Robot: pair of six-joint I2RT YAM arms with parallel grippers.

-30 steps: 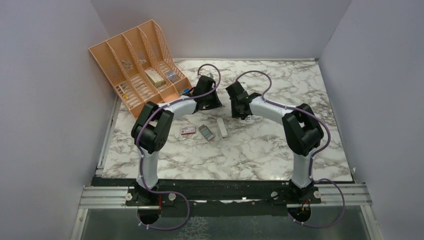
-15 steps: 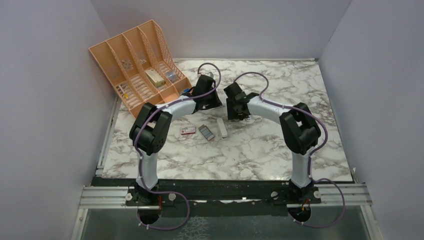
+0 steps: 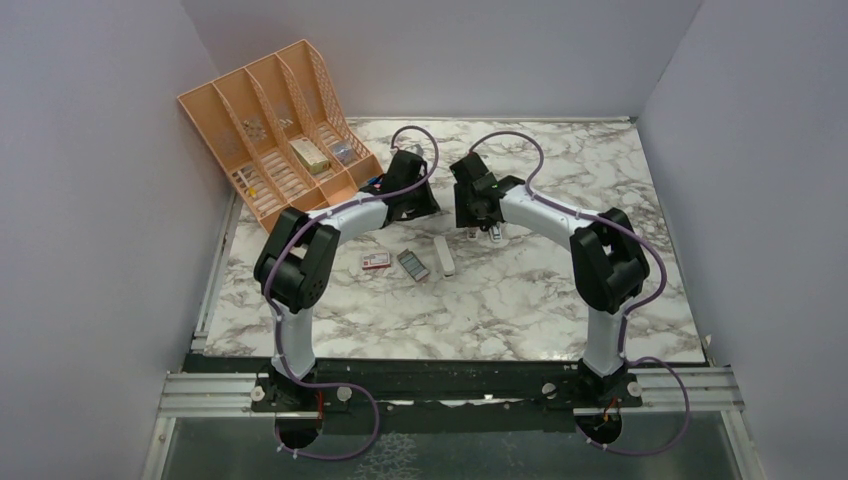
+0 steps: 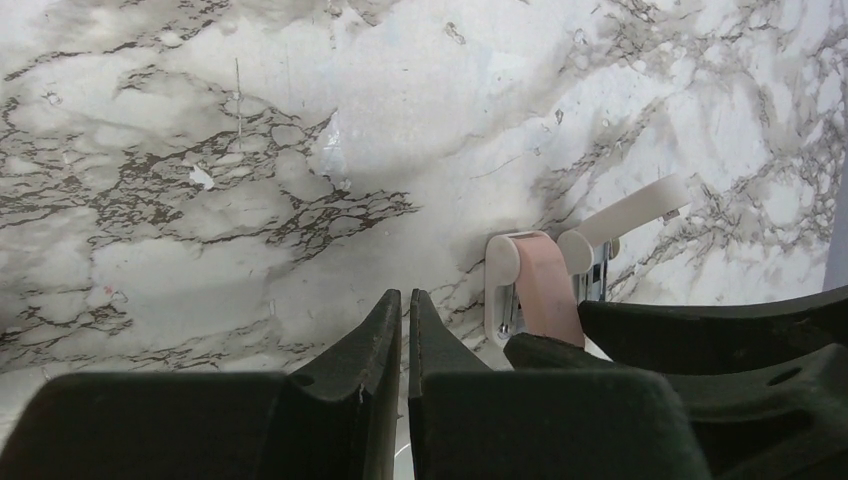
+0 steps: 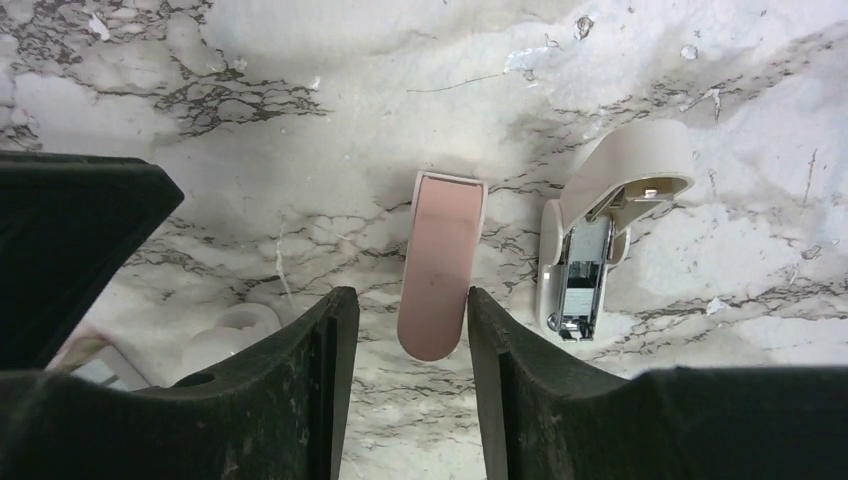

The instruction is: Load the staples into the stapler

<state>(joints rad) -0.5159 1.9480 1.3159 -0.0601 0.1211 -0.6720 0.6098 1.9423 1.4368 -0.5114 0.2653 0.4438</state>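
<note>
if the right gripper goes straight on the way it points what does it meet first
Likely the pink-faced piece, lying between the right gripper's open fingers; the opened stapler sits beside that line. Height above it is unclear.

From above my right wrist covers nearly all the stapler! Right wrist camera: one finger cuts off a pale round thing, can't tell what; staples too small to count
</note>
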